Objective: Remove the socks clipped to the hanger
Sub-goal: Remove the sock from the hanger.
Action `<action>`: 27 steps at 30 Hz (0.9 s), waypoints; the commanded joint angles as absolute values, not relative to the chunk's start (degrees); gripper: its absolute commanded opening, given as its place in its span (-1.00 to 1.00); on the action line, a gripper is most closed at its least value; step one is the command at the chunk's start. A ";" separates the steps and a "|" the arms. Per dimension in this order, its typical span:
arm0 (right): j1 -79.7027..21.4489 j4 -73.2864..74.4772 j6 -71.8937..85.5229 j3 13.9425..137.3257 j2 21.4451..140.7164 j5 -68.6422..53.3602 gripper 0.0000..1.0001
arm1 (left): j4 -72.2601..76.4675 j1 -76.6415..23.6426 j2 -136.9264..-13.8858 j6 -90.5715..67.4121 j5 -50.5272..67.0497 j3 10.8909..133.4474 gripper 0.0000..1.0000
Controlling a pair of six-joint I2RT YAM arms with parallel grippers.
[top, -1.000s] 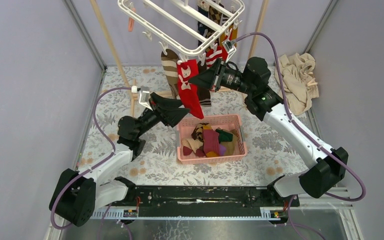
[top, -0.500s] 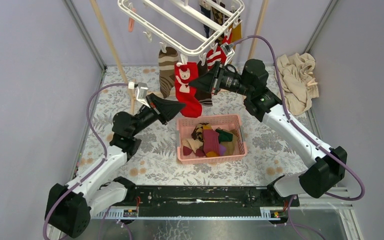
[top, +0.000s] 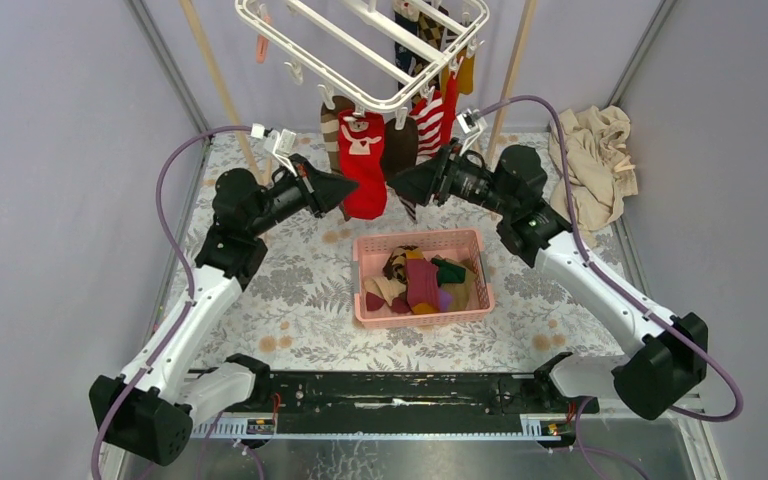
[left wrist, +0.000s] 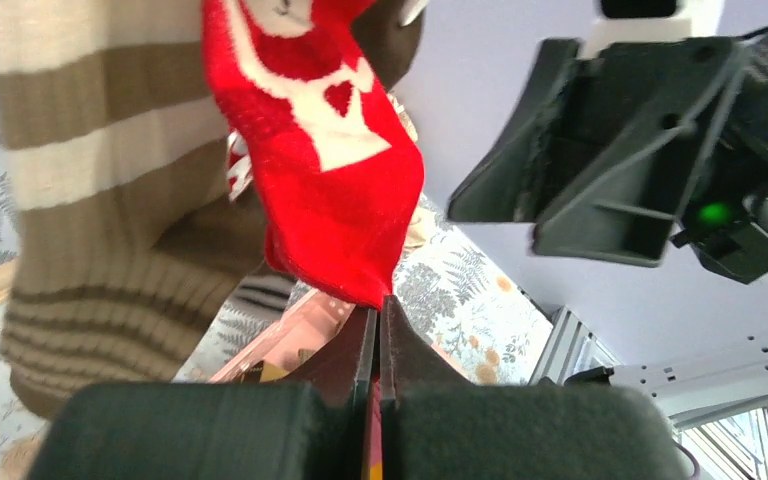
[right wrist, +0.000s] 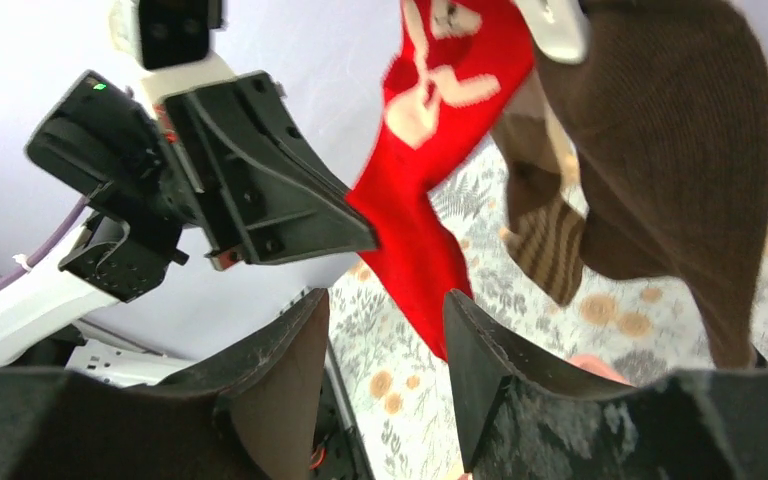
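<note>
- Above the far rim of the pink basket, my left gripper has its fingers pressed flat together. In the left wrist view the toe tip of the red sock runs right into their seam, so I judge it nipped by its very edge.
- Above the left part of the basket's far rim, my right gripper has its fingers apart. The sock hangs beyond the gap, untouched.
- That reads as a handover: the pull now falls to my left side, on a thin hold that may slip.
- Higher and farther back than the basket, the hanger holds the sock by a clip, with other socks beside it.
- A second ago my right fingers were shut at the sock, which slanted toward the basket, and my left fingers stood wide and lower. Now the sock hangs straight.
</note>
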State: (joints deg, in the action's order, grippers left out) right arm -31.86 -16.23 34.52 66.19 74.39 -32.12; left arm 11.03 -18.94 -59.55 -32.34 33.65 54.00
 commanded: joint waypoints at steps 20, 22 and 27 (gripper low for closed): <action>-36.38 -53.74 29.73 69.66 82.84 -24.18 0.07 | -19.91 -9.23 -58.26 -27.80 37.85 66.70 -1.00; -36.74 -53.71 28.89 70.91 83.85 -23.05 0.07 | -20.62 -8.70 -58.12 -27.85 38.02 67.49 -1.00; -37.00 -56.39 28.65 73.06 87.29 -21.26 0.07 | -23.45 -7.54 -58.61 -27.75 38.85 70.30 -1.00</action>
State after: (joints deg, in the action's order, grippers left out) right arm -36.51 -50.26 30.70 69.19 85.67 -24.16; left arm -20.82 -8.56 -58.48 -28.73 36.53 66.92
